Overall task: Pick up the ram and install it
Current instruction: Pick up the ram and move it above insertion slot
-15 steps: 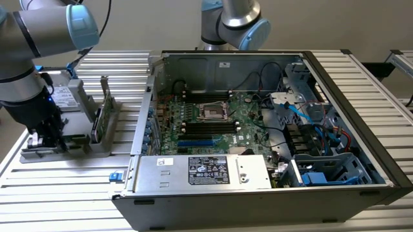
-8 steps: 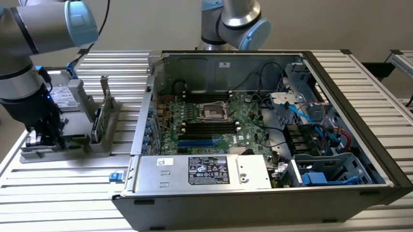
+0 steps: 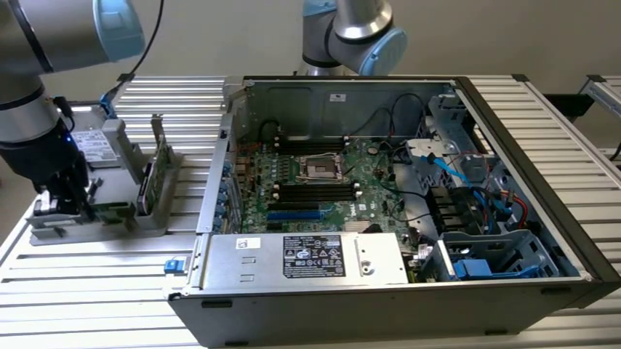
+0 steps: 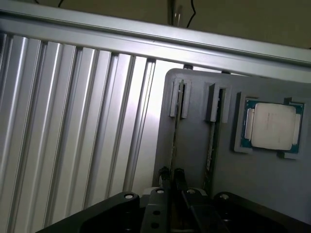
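Your hand (image 4: 172,182) is almost closed. In the wrist view one dark finger (image 4: 165,180) stands on each side of the thin edge of the ram (image 4: 176,131), and the stick looks clamped between them. The ram stands on edge in a slot of the grey holder (image 4: 194,145); you see only its narrow edge. A second stick (image 4: 212,141) stands in the next slot, and a processor (image 4: 272,126) lies beyond it. In the exterior view the hand (image 3: 60,207) is low over the holder (image 3: 116,218) on the tabletop (image 3: 97,276), at the exterior view's left. Its fingers are too dark there to make out. The open computer case (image 3: 388,309) stands well apart.
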You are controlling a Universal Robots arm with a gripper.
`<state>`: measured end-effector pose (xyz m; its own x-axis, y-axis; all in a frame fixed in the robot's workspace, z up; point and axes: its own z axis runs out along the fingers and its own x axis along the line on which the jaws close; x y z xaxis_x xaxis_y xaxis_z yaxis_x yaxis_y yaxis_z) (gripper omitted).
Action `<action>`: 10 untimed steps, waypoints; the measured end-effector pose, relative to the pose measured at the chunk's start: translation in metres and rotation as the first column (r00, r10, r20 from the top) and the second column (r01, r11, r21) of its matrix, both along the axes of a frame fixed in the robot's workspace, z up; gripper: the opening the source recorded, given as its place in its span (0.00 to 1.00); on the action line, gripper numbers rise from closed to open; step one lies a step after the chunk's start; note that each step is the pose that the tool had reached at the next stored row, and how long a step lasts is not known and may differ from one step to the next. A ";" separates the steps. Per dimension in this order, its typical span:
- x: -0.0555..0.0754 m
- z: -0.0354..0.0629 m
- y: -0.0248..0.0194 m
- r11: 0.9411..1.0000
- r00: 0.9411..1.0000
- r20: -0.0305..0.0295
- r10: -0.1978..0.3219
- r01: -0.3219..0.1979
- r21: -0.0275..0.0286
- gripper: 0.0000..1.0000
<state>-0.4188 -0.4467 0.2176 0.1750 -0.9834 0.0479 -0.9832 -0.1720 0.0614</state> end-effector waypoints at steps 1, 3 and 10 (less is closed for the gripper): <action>0.000 0.0017 0.0000 1.000 1.000 0.000 0.000 0.000 0.000 0.14; 0.000 0.0057 0.0000 1.000 1.000 0.000 0.000 0.000 0.000 0.14; 0.000 0.0229 0.0003 1.000 1.000 0.000 0.000 0.000 0.000 0.14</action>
<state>-0.4188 -0.4464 0.2405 0.1751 -0.9834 0.0480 -0.9832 -0.1721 0.0616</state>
